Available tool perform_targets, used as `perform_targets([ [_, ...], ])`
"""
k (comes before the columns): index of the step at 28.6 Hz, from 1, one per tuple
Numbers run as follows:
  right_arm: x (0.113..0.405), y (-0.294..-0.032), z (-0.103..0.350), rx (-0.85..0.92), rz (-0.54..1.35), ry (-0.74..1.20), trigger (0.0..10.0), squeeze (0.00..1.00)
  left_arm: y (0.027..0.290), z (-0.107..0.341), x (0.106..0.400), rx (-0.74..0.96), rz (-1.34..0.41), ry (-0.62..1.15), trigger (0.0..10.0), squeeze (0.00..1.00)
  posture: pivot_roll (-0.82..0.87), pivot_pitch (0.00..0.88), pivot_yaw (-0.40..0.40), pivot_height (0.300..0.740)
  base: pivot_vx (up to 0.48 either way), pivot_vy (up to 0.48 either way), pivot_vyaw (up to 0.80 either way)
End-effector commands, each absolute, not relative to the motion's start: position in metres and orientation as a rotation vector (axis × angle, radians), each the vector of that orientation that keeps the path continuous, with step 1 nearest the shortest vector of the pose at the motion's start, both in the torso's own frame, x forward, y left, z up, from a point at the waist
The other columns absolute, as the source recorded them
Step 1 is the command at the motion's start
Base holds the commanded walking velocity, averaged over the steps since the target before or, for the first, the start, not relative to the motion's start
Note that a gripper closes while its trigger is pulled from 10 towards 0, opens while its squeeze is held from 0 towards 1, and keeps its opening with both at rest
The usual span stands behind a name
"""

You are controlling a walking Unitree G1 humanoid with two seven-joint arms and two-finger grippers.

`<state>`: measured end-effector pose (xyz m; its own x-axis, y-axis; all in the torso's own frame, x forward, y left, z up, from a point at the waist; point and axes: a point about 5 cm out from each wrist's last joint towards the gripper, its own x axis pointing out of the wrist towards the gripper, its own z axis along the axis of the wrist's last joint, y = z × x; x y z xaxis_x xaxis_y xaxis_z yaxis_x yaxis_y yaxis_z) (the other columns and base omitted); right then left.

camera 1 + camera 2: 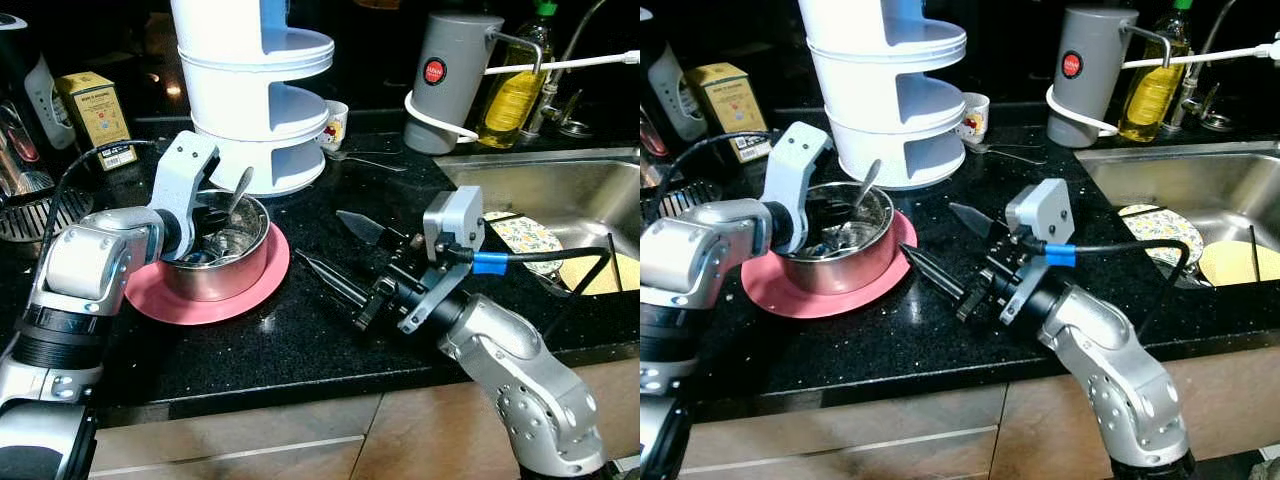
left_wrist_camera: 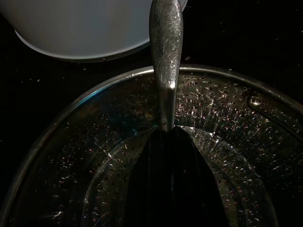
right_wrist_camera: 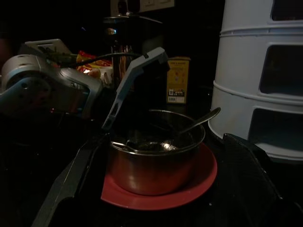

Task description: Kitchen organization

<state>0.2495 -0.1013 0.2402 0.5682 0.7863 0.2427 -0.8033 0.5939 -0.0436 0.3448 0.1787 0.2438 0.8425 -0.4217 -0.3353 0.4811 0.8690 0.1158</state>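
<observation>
One steel bowl (image 1: 218, 262), centre-left of frame, on one pink plate (image 1: 205, 298). One spoon (image 1: 238, 192) in bowl. One white tiered rack (image 1: 255, 90), three tiers, upper centre. One grey kettle (image 1: 452, 78), one oil bottle (image 1: 517, 92), upper right. One mug (image 1: 335, 123). One yellow box (image 1: 95, 115), upper left. One patterned plate (image 1: 527, 236) in sink (image 1: 560, 180). Two grippers: left gripper (image 1: 208, 222), right gripper (image 1: 340, 255).

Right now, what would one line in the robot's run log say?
left gripper: inside steel bowl, shut on spoon | bowl: on pink plate | right gripper: open, above black counter, facing bowl
</observation>
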Motion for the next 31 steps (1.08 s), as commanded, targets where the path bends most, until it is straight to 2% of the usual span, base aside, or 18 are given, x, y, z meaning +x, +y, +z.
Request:
perform_targets([
  [1,0.252,-0.105,0.241,0.078,0.920,-0.245,10.0,0.00,0.175,0.237,0.347,0.197,-0.485,0.325,0.0,0.00,-0.05,0.000,-0.011,0.740,0.000,0.000,0.00],
  [5,0.254,-0.105,0.241,0.085,0.911,-0.250,10.0,0.00,0.170,0.256,0.348,0.181,-0.490,0.194,0.0,0.00,-0.04,0.000,-0.012,0.740,0.000,0.000,0.00],
  [6,0.255,-0.106,0.242,0.095,0.902,-0.257,10.0,0.00,0.166,0.271,0.347,0.146,-0.503,0.099,0.0,0.00,-0.03,0.000,-0.014,0.740,0.000,0.000,0.00],
  [7,0.255,-0.106,0.242,0.095,0.902,-0.257,10.0,0.00,0.166,0.271,0.347,0.146,-0.503,0.099,0.0,0.00,-0.03,0.000,-0.014,0.740,0.000,0.000,0.00],
  [8,0.257,-0.106,0.243,0.110,0.891,-0.267,10.0,0.00,0.159,0.288,0.342,0.087,-0.539,-0.012,0.0,0.00,-0.03,0.000,-0.017,0.740,0.000,0.000,0.00],
  [12,0.261,-0.107,0.244,0.131,0.873,-0.281,10.0,0.00,0.150,0.303,0.331,-0.016,-0.607,-0.137,0.0,0.00,-0.02,0.000,-0.021,0.740,0.000,0.000,0.00],
  [18,0.268,-0.110,0.246,0.165,0.821,-0.300,10.0,0.00,0.142,0.302,0.316,-0.108,-0.635,-0.250,0.0,0.00,-0.01,0.000,-0.022,0.740,0.000,0.000,0.00],
  [25,0.280,-0.121,0.247,0.202,0.715,-0.323,10.0,0.00,0.142,0.294,0.303,-0.207,-0.542,-0.345,0.0,0.00,0.01,0.000,-0.028,0.740,0.000,0.000,0.00],
  [26,0.283,-0.124,0.247,0.209,0.694,-0.330,10.0,0.00,0.143,0.291,0.301,-0.208,-0.510,-0.352,1.4,0.00,0.02,0.000,-0.031,0.740,0.000,0.000,0.00],
  [27,0.285,-0.126,0.247,0.214,0.680,-0.334,10.0,0.00,0.144,0.289,0.299,-0.211,-0.487,-0.357,10.0,0.00,0.03,0.000,-0.031,0.740,0.000,0.000,0.00],
  [31,0.289,-0.128,0.248,0.231,0.660,-0.344,10.0,0.00,0.150,0.300,0.290,-0.048,-0.352,-0.493,10.0,0.00,0.04,0.000,-0.036,0.740,0.000,0.000,0.00],
])
